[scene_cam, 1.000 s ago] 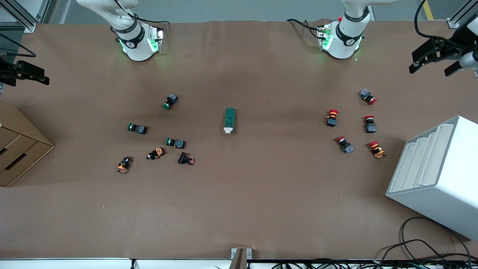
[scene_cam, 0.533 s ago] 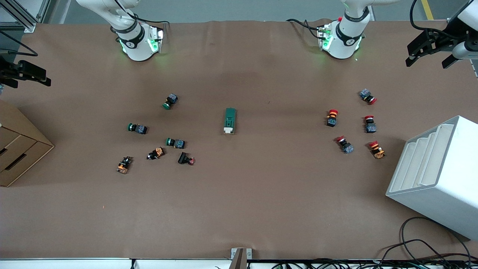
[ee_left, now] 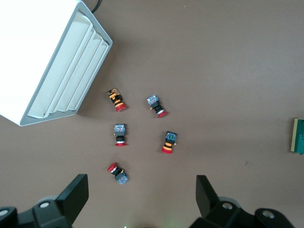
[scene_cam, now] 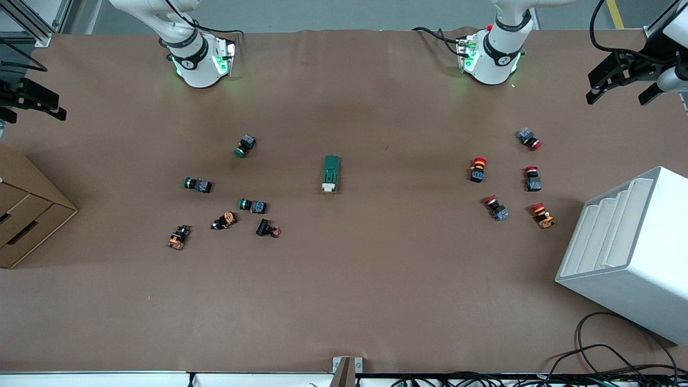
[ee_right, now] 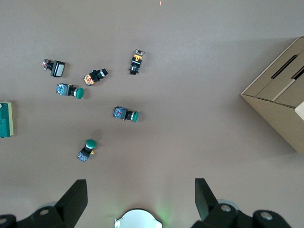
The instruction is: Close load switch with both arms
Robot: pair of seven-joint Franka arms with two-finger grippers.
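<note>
Two open end effectors point(scene_cam: 621, 83) point(scene_cam: 32, 99), one load switch point(scene_cam: 331, 173)

Cardboard box point(scene_cam: 24, 215), white rack point(scene_cam: 629, 252), scattered push buttons point(scene_cam: 252, 205)

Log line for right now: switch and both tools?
load switch: mid-table, untouched | left tool: open, over table edge, left arm's end | right tool: open, over table edge, right arm's end

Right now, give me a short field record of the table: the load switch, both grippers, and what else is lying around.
load switch: flat at mid-table, cream lever end nearer the camera, untouched
left gripper: open, raised over the left arm's end of the table
right gripper: open, raised at the right arm's end
red push buttons: five, beside the white tray rack
cardboard box: right arm's end
</note>
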